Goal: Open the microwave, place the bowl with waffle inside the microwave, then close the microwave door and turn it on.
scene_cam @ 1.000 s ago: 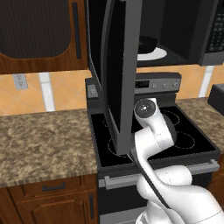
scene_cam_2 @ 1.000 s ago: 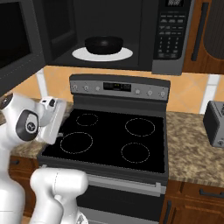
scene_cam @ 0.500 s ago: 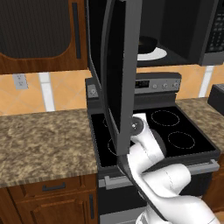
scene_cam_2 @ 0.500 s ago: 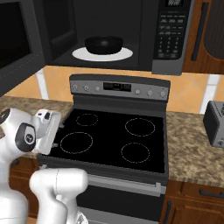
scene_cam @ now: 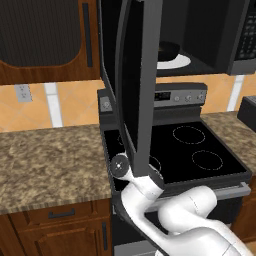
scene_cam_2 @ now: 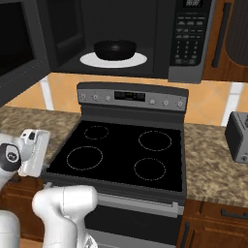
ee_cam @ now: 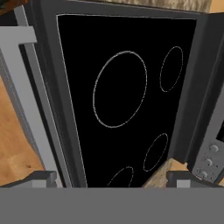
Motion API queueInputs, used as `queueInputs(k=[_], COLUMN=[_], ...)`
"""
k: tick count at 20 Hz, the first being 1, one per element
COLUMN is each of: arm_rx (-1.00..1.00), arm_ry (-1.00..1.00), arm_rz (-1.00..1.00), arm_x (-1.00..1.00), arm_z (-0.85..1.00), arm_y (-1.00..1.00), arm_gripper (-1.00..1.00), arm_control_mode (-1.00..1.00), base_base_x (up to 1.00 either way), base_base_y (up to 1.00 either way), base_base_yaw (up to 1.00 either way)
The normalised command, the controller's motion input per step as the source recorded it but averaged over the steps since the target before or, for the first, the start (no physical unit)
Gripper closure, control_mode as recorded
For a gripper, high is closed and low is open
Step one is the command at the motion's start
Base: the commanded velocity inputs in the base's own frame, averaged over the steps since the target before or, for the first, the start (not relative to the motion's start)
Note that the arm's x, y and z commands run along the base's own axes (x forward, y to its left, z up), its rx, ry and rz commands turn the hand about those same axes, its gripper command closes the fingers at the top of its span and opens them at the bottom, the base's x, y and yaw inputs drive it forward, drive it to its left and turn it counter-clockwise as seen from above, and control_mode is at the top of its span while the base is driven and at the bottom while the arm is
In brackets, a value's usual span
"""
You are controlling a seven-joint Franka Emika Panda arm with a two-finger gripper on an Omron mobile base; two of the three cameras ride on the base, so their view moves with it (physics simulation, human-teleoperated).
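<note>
The bowl with waffle sits inside the microwave, on the white round turntable in the middle of the open cavity; from my right base view I see the bowl's black wall, but I cannot make out the waffle itself. In my left base view the bowl shows as a dark shape on the white plate, partly hidden behind the microwave door. That door stands swung wide open — edge-on to the left base camera, its glass panel reaching down in front of the stove. The button panel runs down the right side of the microwave's front.

Below the microwave lies the black stove top with its four burner rings and the grey knob panel at the back. Speckled brown counter flanks the stove on both sides, and a grey toaster stands on the right stretch.

My hand hangs low at the stove's front left corner, near the counter edge. My pincer is spread — the two finger tips stand well apart with nothing between them, looking across the stove glass.
</note>
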Motion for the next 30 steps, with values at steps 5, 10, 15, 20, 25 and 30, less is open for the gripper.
queueInputs(k=[5,10,15,20,25,30], arm_rx=[-0.32,-0.33,-0.30,-0.26,-0.23,-0.28], arm_ry=[0.00,0.00,0.00,-0.02,-0.09,-0.27], arm_rz=[-0.08,-0.05,-0.05,-0.05,-0.05,-0.08], arm_x=[0.00,0.00,0.00,0.00,-0.03,-0.31], arm_z=[0.04,0.25,0.42,0.46,0.44,0.38], arm_y=[0.55,0.48,0.36,0.18,0.04,0.00], arm_gripper=[-1.00,-1.00,1.00,1.00,1.00,1.00], arm_control_mode=[-1.00,-1.00,-1.00,-1.00,-1.00,-1.00], base_base_x=[0.00,0.00,0.00,0.00,0.00,0.00], base_base_y=[0.00,0.00,0.00,0.00,0.00,0.00], base_base_yaw=[0.00,0.00,0.00,0.00,0.00,0.00])
